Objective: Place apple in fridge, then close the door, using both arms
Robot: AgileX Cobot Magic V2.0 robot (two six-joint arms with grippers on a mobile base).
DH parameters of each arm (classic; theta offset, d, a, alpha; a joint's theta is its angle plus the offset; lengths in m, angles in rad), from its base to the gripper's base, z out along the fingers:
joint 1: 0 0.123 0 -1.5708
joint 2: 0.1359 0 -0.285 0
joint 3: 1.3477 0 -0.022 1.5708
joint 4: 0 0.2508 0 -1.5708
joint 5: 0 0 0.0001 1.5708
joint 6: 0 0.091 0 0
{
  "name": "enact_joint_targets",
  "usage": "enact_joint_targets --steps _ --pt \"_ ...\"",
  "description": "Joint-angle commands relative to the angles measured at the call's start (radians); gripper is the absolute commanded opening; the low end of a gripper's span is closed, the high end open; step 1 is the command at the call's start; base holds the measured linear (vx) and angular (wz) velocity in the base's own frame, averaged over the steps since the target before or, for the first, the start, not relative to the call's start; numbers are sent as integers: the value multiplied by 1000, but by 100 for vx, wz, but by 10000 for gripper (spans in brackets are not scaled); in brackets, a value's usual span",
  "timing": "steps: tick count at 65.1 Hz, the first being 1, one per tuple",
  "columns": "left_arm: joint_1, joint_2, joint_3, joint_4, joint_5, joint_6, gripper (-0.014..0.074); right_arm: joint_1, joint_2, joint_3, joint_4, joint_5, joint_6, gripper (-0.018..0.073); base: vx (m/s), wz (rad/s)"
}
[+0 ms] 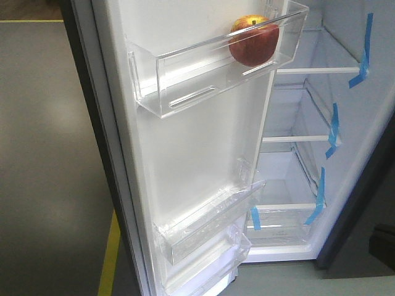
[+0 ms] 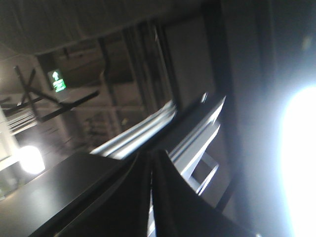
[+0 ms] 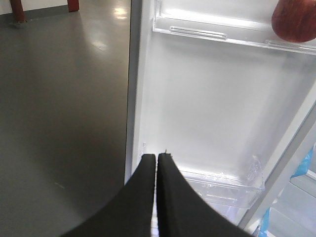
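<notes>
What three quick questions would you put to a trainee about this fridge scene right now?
1. True or false: the apple lies on a shelf inside the fridge.
2. The right hand is: A) open around the apple; B) shut and empty; C) shut on a handle.
3. Is the door open or closed?
Key: 1 false, it sits in the upper clear door bin. 2 B. 3 open.
</notes>
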Motion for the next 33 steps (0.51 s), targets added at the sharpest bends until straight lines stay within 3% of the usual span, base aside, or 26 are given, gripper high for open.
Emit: enact_joint_targets --steps 1,10,18,27,33 --pt "0 -14 -30 -65 -60 -35 -8 -3 8 -23 43 -57 -2 -3 0 0" --pt "0 -12 -169 -61 77 14 -8 -3 8 -23 43 -57 -2 -3 0 0" --pt "0 27 -323 -61 240 163 -8 -3 8 -23 43 -57 0 -3 0 0" --pt "0 140 -470 -45 270 351 -8 -3 8 -23 43 -56 0 -3 0 0" --pt "0 243 -546 -46 268 384 -8 -3 8 -23 43 -56 0 -3 0 0"
